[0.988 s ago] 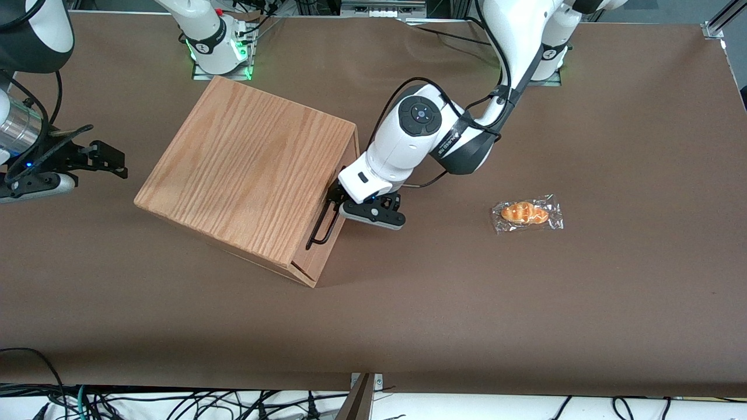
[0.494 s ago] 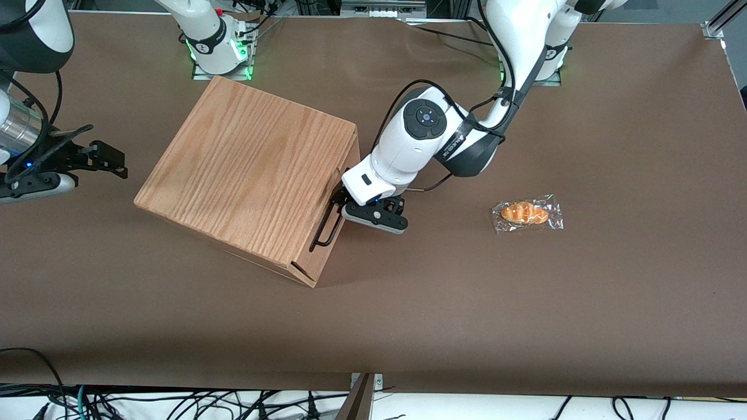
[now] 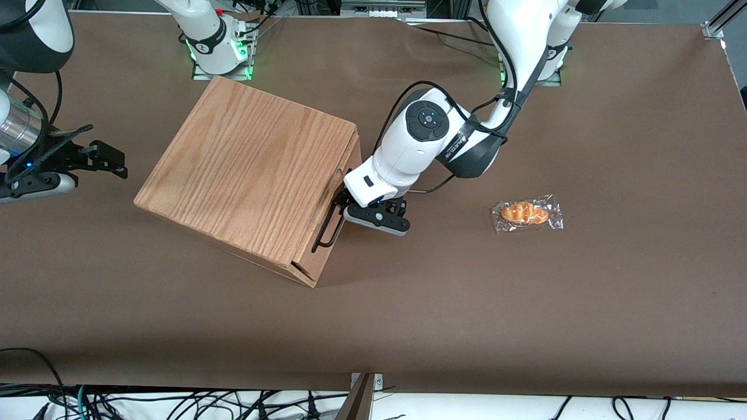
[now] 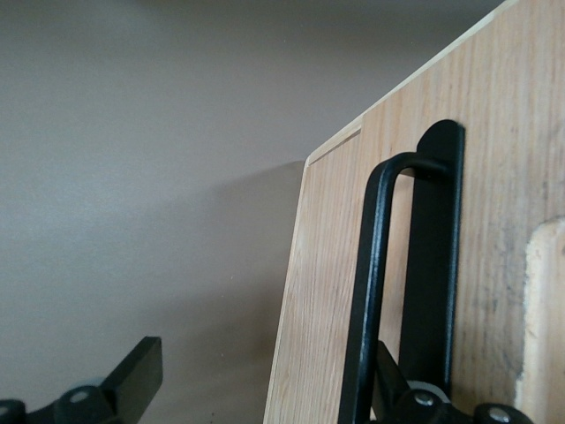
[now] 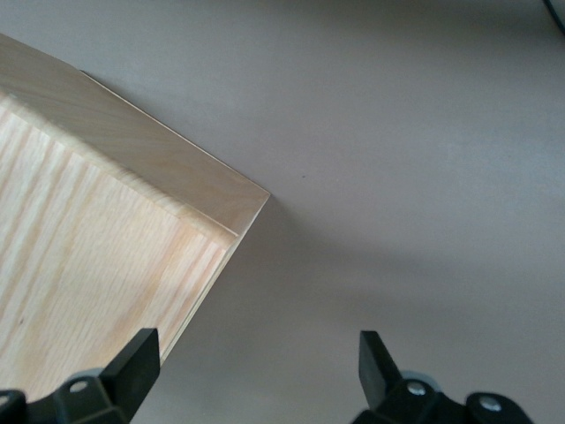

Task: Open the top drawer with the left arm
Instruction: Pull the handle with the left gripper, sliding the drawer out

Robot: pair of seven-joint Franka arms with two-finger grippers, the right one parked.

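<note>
Brown table [image 3: 613, 303]; oak cabinet [image 3: 245, 175], top drawer [image 3: 335, 201] barely ajar, contents hidden; hand [image 3: 340, 205] spread, one finger hooked inside handle [image 4: 371, 291].

Saw matte brown table cover [image 3: 525, 303] spread all around the gripper [image 3: 344, 212] at the bar handle [image 3: 322, 232]; nearer the camera, met a white ledge [image 3: 467, 405] strewn with black cables [image 3: 175, 402]

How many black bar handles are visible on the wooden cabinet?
1: the black bar handle on the top drawer front, facing the working arm's end of the table. The gripper is hooked on it. Lower drawer fronts are hidden, so more may exist.
</note>
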